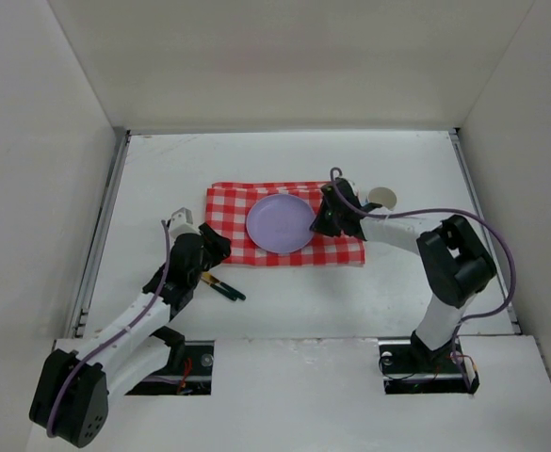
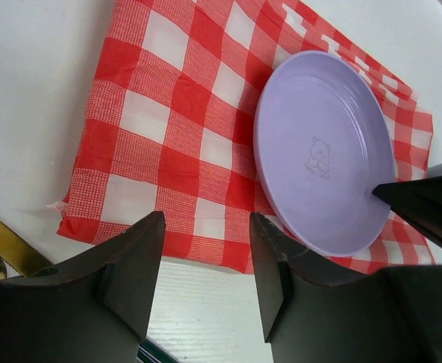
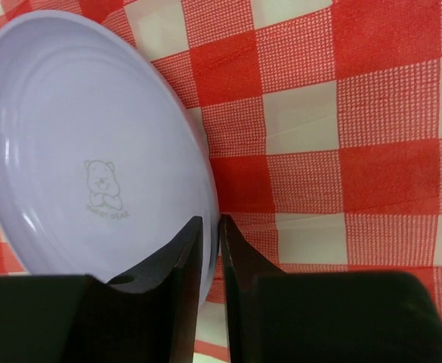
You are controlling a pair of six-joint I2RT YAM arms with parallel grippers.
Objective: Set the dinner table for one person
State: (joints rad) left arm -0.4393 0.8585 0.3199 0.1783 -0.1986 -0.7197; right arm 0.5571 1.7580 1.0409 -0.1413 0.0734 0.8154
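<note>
A lavender plate with a small bear print lies on a red-and-white checkered cloth in the middle of the dinner table. My right gripper straddles the plate's right rim, one finger over the plate and one outside it. Its jaws are slightly open, with a thin gap around the rim. My left gripper hovers open over bare table just off the cloth's near left edge, holding nothing.
Cutlery with dark handles and gold ends lies on the table below my left gripper. A small round beige object sits behind the right arm. Grey rails and white walls border the tabletop.
</note>
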